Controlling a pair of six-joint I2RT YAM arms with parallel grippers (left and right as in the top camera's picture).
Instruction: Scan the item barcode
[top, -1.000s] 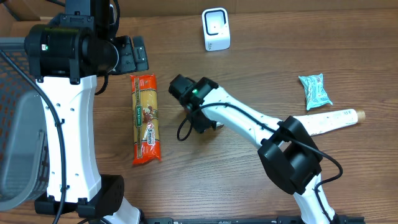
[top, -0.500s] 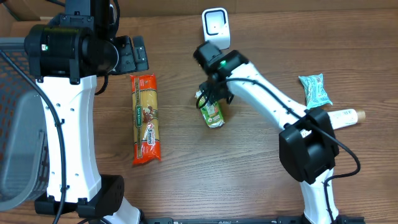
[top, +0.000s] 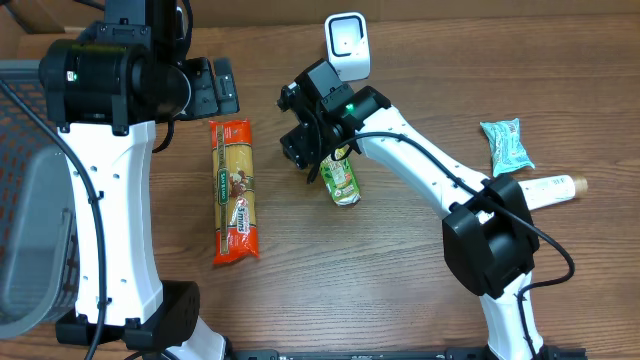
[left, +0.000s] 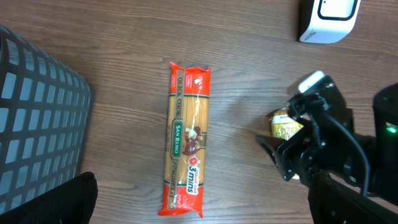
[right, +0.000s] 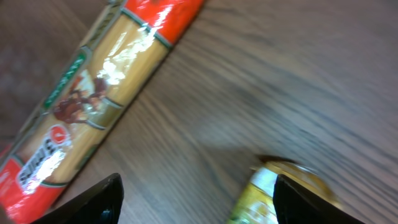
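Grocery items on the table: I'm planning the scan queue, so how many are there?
4: a spaghetti packet left of centre; a small green packet at centre; a teal packet at the far right; a white tube below it. More may be hidden.

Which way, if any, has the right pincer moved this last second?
Yes. Seen from overhead, the right pincer has moved toward the white scanner, and now hangs open beside the green packet.

Brown wood-grain table (top: 330, 300). The spaghetti packet (top: 235, 190) is red at both ends, yellow between (a green band runs lengthwise). The small packet (top: 342, 180) is green and yellow, the scanner (top: 347, 47) white.
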